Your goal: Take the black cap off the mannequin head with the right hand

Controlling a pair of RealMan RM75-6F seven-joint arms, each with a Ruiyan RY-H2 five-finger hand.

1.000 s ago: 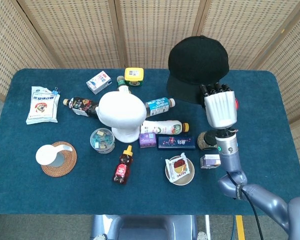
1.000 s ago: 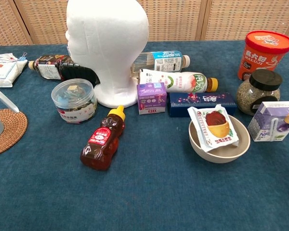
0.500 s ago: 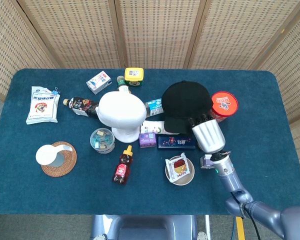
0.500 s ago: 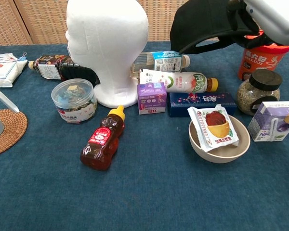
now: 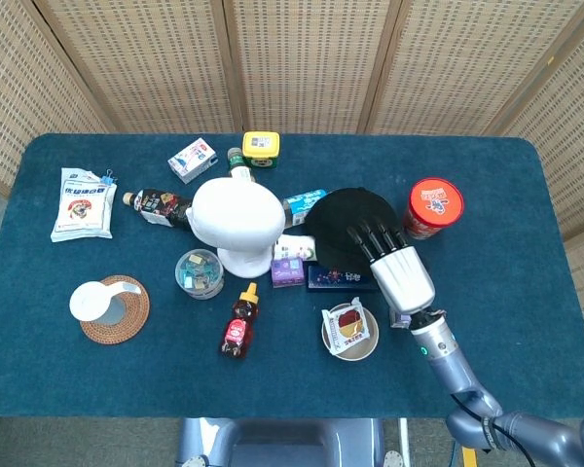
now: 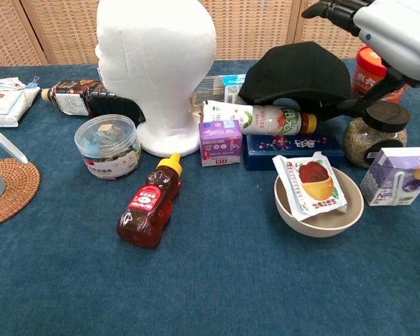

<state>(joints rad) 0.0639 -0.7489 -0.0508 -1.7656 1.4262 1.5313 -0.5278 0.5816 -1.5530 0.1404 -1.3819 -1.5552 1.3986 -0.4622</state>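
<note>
The white foam mannequin head stands bare at the table's middle. The black cap lies just to its right, resting on the lying bottles and the dark blue box. My right hand hovers over the cap's right side. Its fingers are stretched out and spread above the crown, and the thumb points down near the brim. The hand holds nothing. No left hand appears in either view.
A red-lidded tub and a dark-lidded jar stand right of the cap. A bowl with a snack packet, a purple carton, a honey bottle and a round container crowd the front. A mug on a coaster is far left.
The right hand brought the cap down from high at the back right, set it on the bottles beside the mannequin head, and its fingers have spread off it.
</note>
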